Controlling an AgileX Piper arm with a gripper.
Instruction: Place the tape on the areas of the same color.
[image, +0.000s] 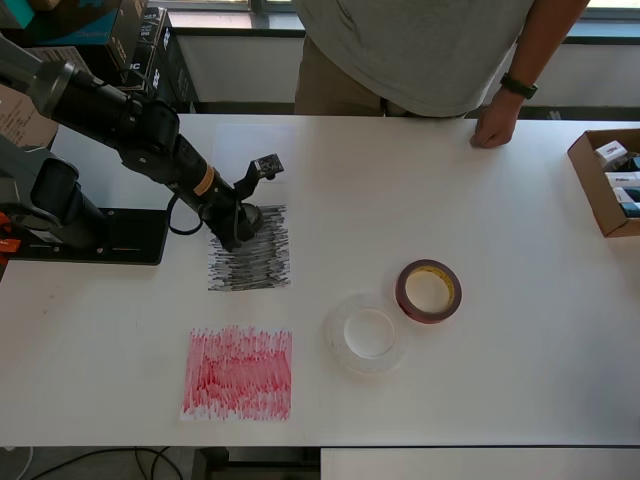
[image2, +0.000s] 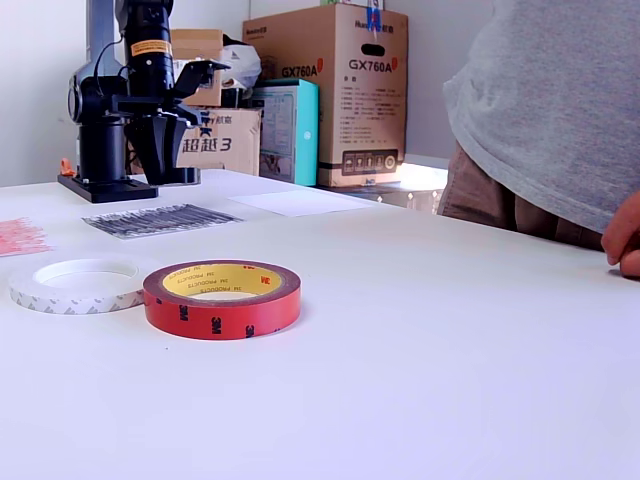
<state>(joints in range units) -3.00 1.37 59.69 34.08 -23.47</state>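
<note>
Apparently our claw (image: 240, 225), closed on a load unclear to us, hovers over the black patch (image: 250, 262), so next we set the load down there, then fetch the red roll (image: 428, 291) beside the clear roll (image: 365, 333) for the red patch (image: 238, 373).

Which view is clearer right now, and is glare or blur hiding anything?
Overhead view: evenly lit and sharp, but the clear tape roll nearly blends into the white table. Exterior view: red tape roll is crisp, the gripper is softer further back, and the bright tabletop washes out the white patch.
</note>
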